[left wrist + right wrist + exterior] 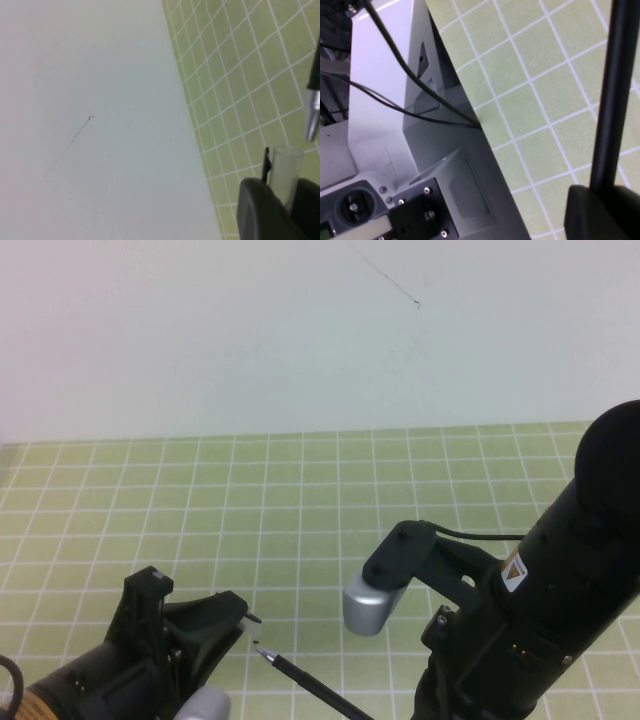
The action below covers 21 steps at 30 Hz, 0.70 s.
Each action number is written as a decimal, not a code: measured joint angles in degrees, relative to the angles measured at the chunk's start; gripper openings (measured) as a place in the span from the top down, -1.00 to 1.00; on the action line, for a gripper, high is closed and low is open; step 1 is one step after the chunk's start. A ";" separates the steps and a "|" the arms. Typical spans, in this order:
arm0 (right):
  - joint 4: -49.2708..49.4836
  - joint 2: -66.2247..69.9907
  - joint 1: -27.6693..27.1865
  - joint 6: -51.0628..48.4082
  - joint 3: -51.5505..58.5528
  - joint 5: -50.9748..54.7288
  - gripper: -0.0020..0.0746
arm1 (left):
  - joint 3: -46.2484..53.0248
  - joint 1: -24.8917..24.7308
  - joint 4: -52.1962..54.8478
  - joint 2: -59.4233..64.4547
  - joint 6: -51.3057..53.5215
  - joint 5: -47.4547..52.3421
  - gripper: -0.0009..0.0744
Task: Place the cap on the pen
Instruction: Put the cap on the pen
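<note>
My left gripper (232, 625) at the near left is shut on the pen cap (286, 170), a clear tube with a black clip that sticks out past the fingers (262, 210). In the high view the cap's end (253, 620) sits just above the pen's tip. The pen (305, 682) is a thin black stick with a silver point, slanting from the near edge toward the cap. Its silver tip (312, 112) hangs close to the cap's mouth without touching it. My right gripper (602, 192) is shut on the pen's black shaft (616, 90); it is out of the high view.
A green grid mat (300, 500) covers the table, with a pale wall (250, 330) behind it. The right arm's bulky black body (560, 600) fills the near right. A white robot base with black cables (400, 100) stands beside the mat.
</note>
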 joint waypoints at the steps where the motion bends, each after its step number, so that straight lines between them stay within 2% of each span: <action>1: 0.00 0.25 0.00 0.00 0.00 0.00 0.75 | 0.00 0.00 0.00 0.00 0.00 0.00 0.97; 16: -2.30 1.52 0.00 -1.17 0.00 0.00 0.75 | 0.00 -1.04 1.97 0.00 0.00 2.10 0.97; 17: -2.30 1.76 0.00 -1.17 0.00 0.00 0.96 | 0.00 -1.04 1.97 0.00 0.00 2.10 0.97; 18: -2.30 1.87 0.00 -1.17 0.00 0.00 0.75 | 0.00 -1.04 1.97 0.00 0.00 2.20 0.97; 21: -2.30 1.86 0.00 -1.17 0.00 -0.03 0.75 | 0.00 -1.04 2.49 0.00 0.00 2.50 0.97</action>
